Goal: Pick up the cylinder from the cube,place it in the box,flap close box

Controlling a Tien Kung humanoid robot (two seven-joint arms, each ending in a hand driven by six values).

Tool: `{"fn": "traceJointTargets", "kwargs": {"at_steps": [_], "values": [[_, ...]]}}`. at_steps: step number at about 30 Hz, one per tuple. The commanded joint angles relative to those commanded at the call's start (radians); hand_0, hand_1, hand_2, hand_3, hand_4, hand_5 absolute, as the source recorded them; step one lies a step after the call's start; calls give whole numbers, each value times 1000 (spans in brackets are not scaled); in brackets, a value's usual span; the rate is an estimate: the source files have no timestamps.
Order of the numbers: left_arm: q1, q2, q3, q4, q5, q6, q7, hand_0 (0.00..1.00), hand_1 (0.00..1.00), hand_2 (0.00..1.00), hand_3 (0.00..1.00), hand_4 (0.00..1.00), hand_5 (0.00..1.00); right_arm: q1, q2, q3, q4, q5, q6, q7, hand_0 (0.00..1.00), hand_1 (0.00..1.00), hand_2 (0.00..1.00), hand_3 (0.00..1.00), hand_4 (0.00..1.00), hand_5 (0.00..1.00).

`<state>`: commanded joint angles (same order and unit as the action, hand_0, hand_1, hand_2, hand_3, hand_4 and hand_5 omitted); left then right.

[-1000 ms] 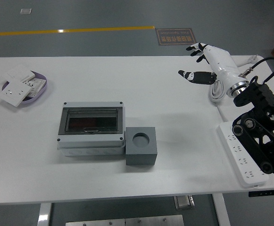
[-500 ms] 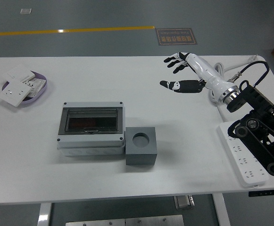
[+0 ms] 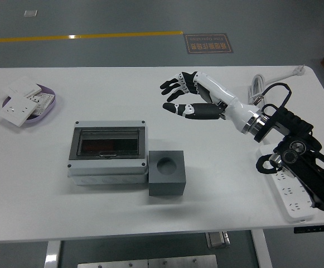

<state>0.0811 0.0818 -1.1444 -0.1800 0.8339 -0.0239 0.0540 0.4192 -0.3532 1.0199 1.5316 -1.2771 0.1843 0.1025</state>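
A grey cube [image 3: 167, 172] with a round hole in its top stands near the table's front, touching the right side of a grey box [image 3: 108, 152]. The box has a dark see-through flap lying flat over its top. In the cube's hole I can see only a dark round shape; whether a cylinder sits in it I cannot tell. My right hand [image 3: 182, 99] hangs above the table behind and to the right of the cube, fingers spread, thumb below, holding nothing. The left arm is out of view.
A purple dish [image 3: 49, 108] with white switch plates sits at the far left. A white power strip [image 3: 288, 191] lies at the right edge under my right arm. A coiled white cable [image 3: 257, 85] lies at the back right.
My right hand has swung left and forward from the table's back right toward the middle, closing in on the cube. Its fingers stay spread. Box and cube have not moved.
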Motion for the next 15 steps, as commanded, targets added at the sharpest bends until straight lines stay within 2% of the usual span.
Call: {"fn": "traceJointTargets", "kwargs": {"at_steps": [5,8,12,15], "values": [[-1,-1,3,0,-2,-1,-2,923,852,854,951,2,2,-2,0,0,5,-16,-2,-20,592,533,605,633,835,452],[-1,-1,4,0,-5,-1,-3,923,852,854,951,2,2,5,-11,8,18,-82,-50,-63,592,533,605,633,835,452],[3,0,5,0,-8,0,-2,923,852,854,951,2,2,41,-54,7,61,-219,-122,-145,594,529,606,631,829,445],[6,1,1,0,-6,1,-1,923,852,854,951,2,2,78,-80,-12,84,-335,-141,-214,594,529,606,631,829,445]]}}
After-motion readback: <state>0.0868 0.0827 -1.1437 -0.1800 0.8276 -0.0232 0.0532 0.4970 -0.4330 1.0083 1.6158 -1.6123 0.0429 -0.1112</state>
